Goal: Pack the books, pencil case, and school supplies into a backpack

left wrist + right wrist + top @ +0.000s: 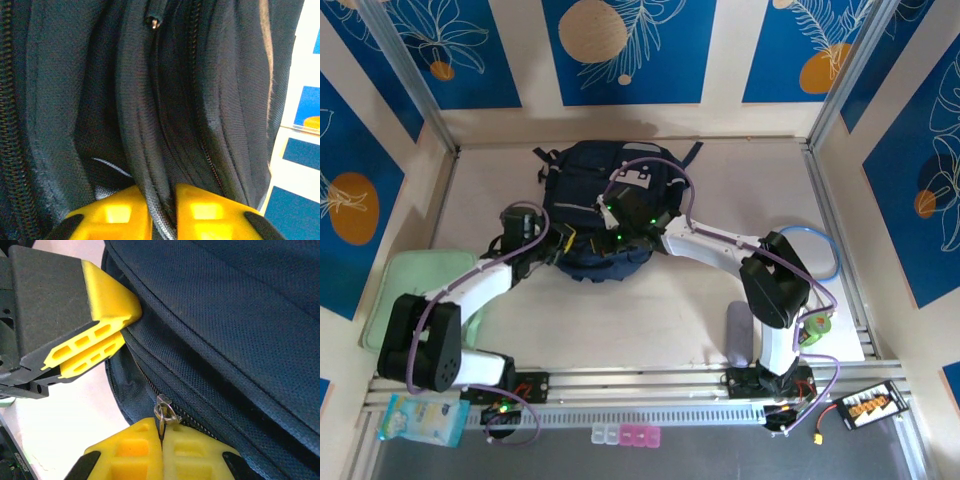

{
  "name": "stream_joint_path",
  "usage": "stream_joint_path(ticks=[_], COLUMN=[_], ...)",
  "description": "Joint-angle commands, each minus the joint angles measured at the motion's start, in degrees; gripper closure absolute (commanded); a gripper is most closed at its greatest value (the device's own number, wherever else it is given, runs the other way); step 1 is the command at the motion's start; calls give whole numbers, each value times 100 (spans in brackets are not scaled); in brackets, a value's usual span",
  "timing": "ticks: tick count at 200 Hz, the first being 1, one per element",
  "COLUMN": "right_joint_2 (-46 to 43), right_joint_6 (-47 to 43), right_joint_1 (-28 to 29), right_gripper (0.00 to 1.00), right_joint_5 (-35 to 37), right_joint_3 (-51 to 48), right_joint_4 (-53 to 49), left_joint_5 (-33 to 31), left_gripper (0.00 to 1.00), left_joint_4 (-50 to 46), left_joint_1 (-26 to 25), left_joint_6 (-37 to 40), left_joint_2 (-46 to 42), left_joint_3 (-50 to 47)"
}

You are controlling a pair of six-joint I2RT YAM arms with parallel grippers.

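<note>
Backpack (605, 200): lies on the far middle of the tabletop (620, 320), with both arms reaching to it.
Left tool (162, 216): closed, pinching a fold of the backpack fabric beside a zip line.
Right tool (161, 442): closed on the metal zip pull (164, 412) at the backpack's side.
Pencil case (739, 335): on the tabletop near the right arm's base, apart from the backpack.
</note>
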Motion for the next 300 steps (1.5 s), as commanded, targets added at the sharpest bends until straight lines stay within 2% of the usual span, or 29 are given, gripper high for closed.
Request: stream_joint_path(ticks=[1,21,63,106,153,178,208,255,281,300], right_joint_2=[-236,-385,-696,-1022,-970,-792,-436,89,428,700], right_joint_6=[56,94,166,41,-587,-1581,-2137,-2387,-2108,-1908], right_joint_1=[55,23,-199,-601,-1102,-1394,-1797,-2153,-2286,-2324], right_gripper=[100,100,100,100,100,99,98,96,97,98], right_joint_5=[229,628,1532,1868,1766,916,756,791,619,807], right_joint_3=[-125,-300,-677,-1104,-1095,-939,-528,133,717,1137], right_joint_4=[-61,-230,-735,-840,-669,-444,-620,-777,-1194,-1530], left_joint_5=[-87,-158,-367,-558,-576,-620,-593,-238,39,263], left_gripper=[91,100,100,100,100,100,100,100,100,100], left_joint_4=[-124,-243,-617,-1020,-1278,-1613,-2020,-2480,-2740,-2787], left_joint_1=[-75,-77,-58,-22,52,128,268,377,495,649], left_joint_6=[276,407,699,993,1139,1368,1717,2318,2670,2789], left_joint_2=[101,75,-117,-320,-432,-507,-602,-492,-334,-292], left_joint_3=[200,270,434,598,591,592,579,764,869,838])
